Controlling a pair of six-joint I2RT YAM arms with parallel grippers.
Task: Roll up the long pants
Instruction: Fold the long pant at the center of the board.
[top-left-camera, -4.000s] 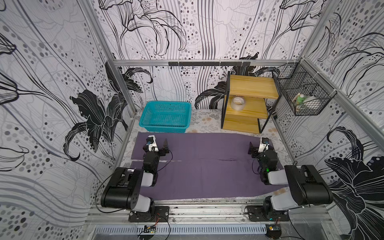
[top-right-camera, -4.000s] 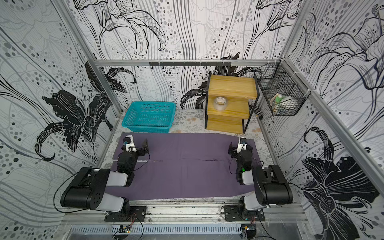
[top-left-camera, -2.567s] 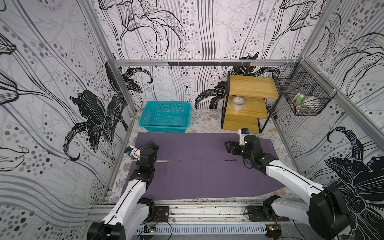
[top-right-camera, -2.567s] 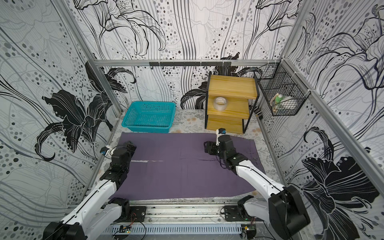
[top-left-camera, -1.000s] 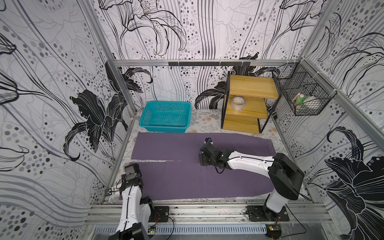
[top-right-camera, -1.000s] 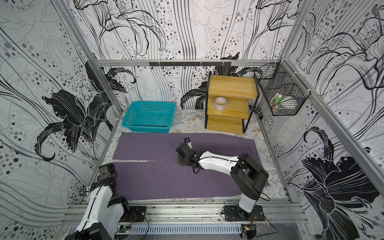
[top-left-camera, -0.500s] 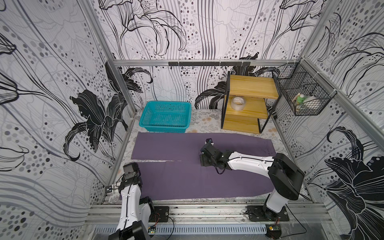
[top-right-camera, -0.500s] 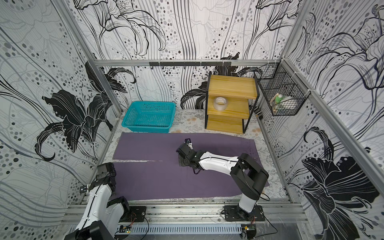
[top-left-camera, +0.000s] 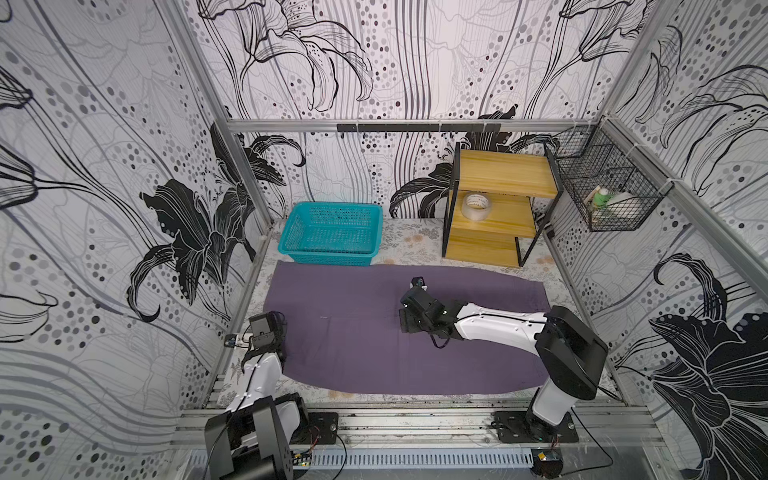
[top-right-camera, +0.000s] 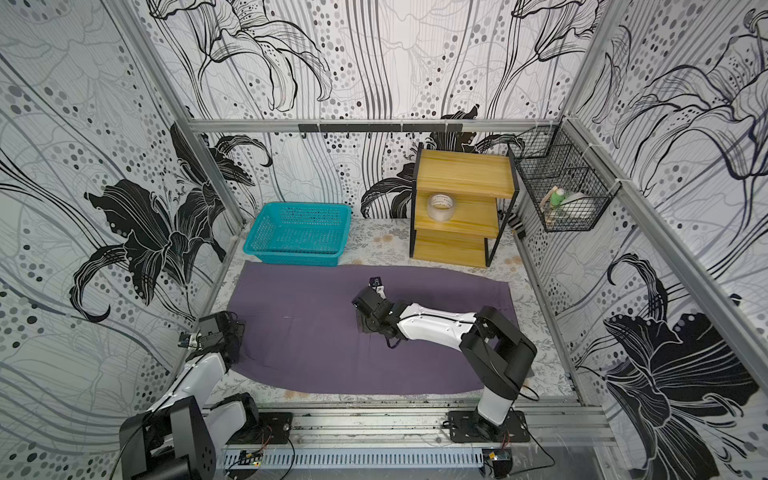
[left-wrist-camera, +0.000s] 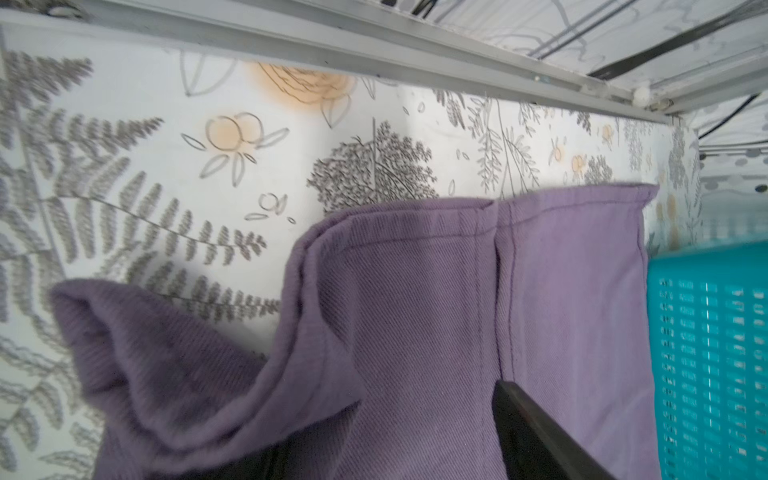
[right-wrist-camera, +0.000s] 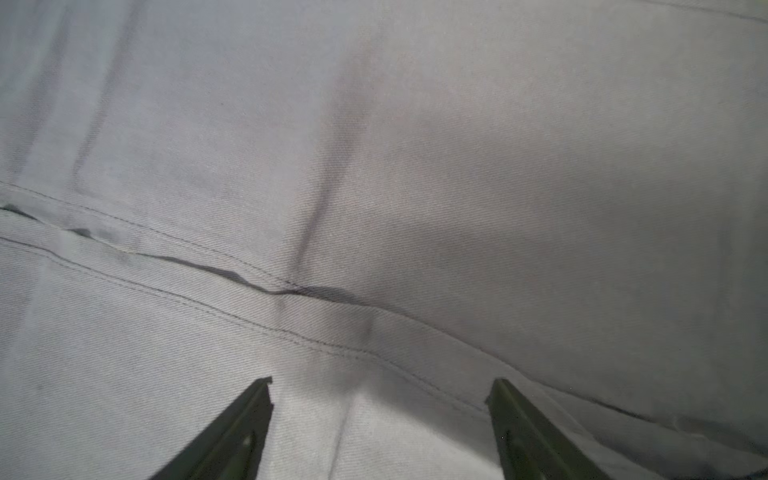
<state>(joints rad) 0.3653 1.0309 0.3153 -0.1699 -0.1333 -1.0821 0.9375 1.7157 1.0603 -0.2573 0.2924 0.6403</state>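
Pressing left end effector (top-left-camera: 274, 334) against pants (top-left-camera: 374, 353) at their 9 o'clock hem, slightly further in than a second ago; bunching near cuff (left-wrist-camera: 166, 365), formerly flat. Released there. Holding right end effector (top-left-camera: 408, 322) released, wide, over centre seam (right-wrist-camera: 291, 328). Leaving pants otherwise flat across counter (top-left-camera: 415, 249), 6 o'clock of basket (top-left-camera: 328, 258). Likely starting the roll.
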